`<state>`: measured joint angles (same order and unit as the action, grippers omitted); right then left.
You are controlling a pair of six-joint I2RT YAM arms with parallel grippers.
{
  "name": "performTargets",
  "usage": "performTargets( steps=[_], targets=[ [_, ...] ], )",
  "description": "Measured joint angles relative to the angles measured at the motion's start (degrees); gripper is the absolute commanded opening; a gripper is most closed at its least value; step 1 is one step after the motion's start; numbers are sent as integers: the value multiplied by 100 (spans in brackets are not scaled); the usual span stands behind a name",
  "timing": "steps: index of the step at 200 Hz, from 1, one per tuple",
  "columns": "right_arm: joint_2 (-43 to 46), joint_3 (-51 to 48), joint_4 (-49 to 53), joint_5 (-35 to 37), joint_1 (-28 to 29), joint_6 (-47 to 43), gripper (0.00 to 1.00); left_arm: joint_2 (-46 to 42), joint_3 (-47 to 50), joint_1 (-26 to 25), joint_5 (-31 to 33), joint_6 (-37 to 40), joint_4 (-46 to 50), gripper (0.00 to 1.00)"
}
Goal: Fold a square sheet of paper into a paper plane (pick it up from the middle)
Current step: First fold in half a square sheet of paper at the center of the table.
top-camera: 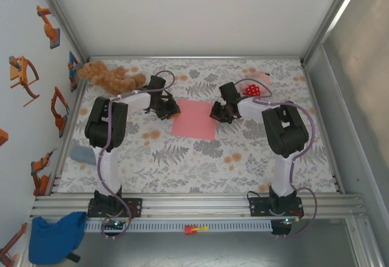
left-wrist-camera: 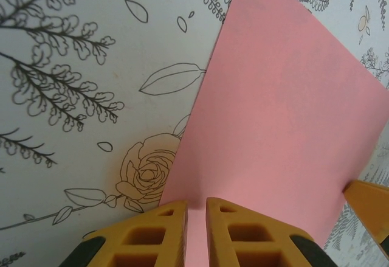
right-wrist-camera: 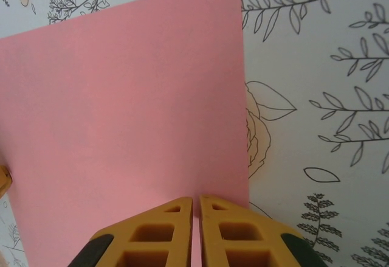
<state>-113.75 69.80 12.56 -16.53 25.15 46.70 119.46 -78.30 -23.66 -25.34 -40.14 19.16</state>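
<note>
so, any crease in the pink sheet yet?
No: from above, the square sheet of paper lies flat on the table as a plain square, with no fold line visible.

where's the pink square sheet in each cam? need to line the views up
Top external: square sheet of paper mid-table, between left gripper and right gripper.
Left wrist: sheet spans centre and right, above the left gripper.
Right wrist: sheet spans left and centre, above the right gripper.
Shared landmark: floral table cover bordering the sheet.
</note>
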Motion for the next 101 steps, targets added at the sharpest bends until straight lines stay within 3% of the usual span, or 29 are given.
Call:
performTargets(
  steps=[101],
  targets=[
    [-315,0,-831,-841,-31,155,11,-205,772,-155,-435,-664,-1248,20]
  ],
)
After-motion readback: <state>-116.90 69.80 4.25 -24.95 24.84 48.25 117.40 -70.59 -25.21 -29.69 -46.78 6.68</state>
